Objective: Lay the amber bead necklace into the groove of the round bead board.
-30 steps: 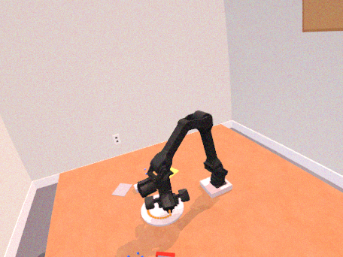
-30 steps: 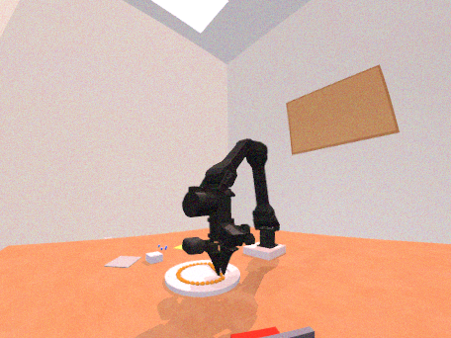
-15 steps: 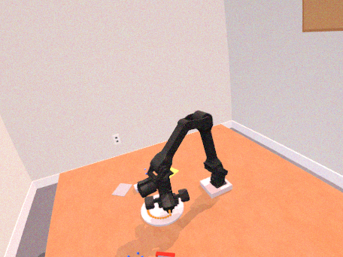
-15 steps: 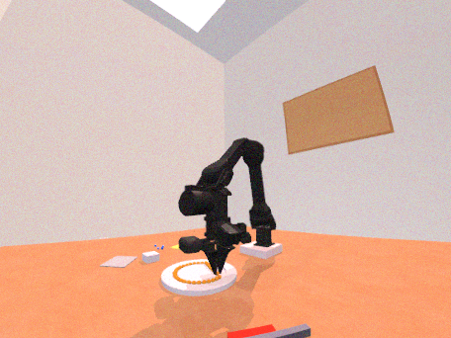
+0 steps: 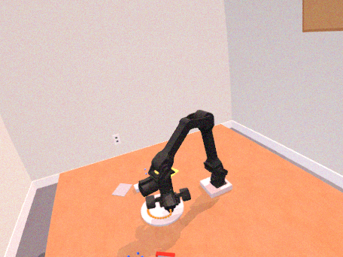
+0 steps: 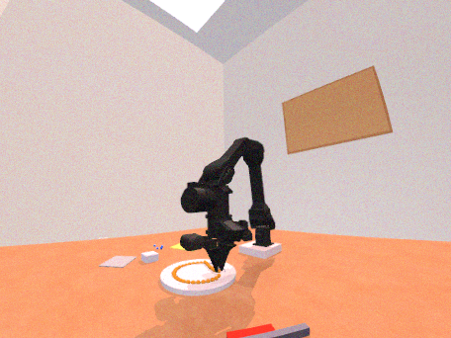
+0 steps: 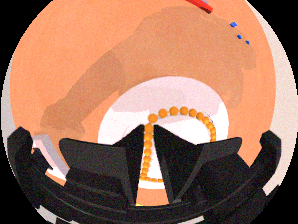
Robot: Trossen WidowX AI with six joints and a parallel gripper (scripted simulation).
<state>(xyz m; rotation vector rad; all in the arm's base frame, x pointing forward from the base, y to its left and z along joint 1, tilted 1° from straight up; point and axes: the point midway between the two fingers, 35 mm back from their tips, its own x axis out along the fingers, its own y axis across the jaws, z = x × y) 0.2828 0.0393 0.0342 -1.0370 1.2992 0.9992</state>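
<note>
Hand (image 5: pixel 171 210) (image 6: pixel 219 271) (image 7: pixel 149 126) is down at the round bead board (image 5: pixel 162 222) (image 6: pixel 198 291) (image 7: pixel 175 90), fingers nearly together, pinching a bit of the amber bead necklace (image 5: pixel 159 218) (image 6: pixel 194 282) (image 7: pixel 174 111). A run of beads shows right between the tips in the wrist view.

Rest of the necklace is on the board, a loop running out from the hand. Wrist view: curved run beyond the tips and round to the right, straighter run back between the fingers. So not a clean circle; side at the hand is pulled flat. Groove can't be made out, so can't tell which beads are seated.

Board sits flat on the bench (image 5: pixel 263 225) (image 6: pixel 371 287) (image 7: pixel 45 60), directly under the hand. White block (image 5: pixel 136 188) (image 6: pixel 149 257) is off to the hand's left in the exterior view, pale flat square (image 5: pixel 122 189) (image 6: pixel 118 262) further out that way. Red piece (image 5: pixel 165 254) (image 6: pixel 249 331) (image 7: pixel 201 6) is well apart from the hand, blue bits (image 5: pixel 138 253) (image 7: pixel 239 36) near it.
</note>
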